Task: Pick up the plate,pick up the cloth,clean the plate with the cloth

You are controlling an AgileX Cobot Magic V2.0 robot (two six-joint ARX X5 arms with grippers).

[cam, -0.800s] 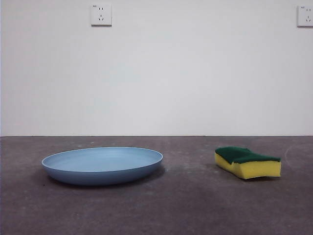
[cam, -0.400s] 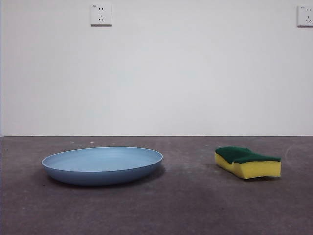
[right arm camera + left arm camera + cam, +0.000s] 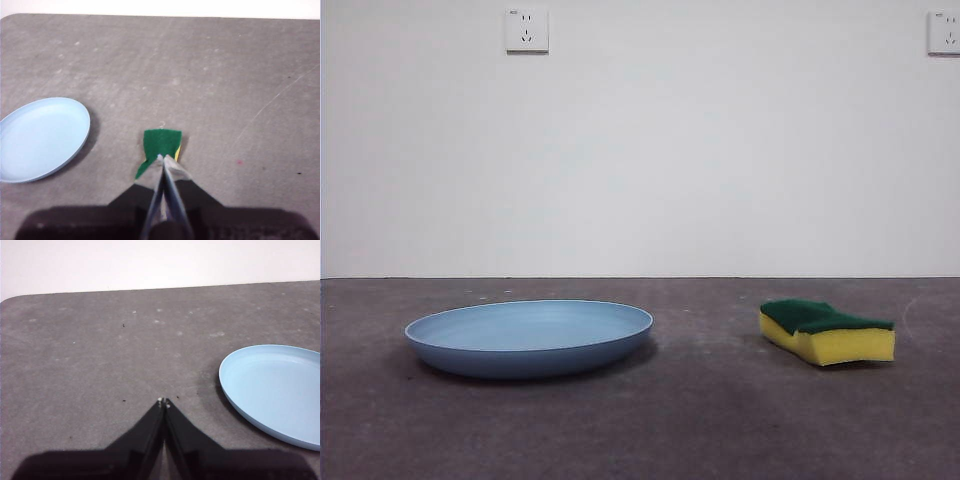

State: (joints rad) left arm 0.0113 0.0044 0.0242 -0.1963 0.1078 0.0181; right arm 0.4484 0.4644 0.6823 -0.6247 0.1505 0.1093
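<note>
Lying flat on the counter (image 3: 700,420), the plate (image 3: 530,337) was untouched, sponge (image 3: 827,331) well apart from it. Left gripper (image 3: 163,402) & right gripper (image 3: 162,159) hung pinched closed, empty, prob. just waiting to start; right one sat above the sponge.

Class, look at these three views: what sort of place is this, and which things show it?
Probably a robot test bench, not a kitchen: a bare grey table, a plain white wall with sockets, and only a blue plate and sponge laid out.
</note>
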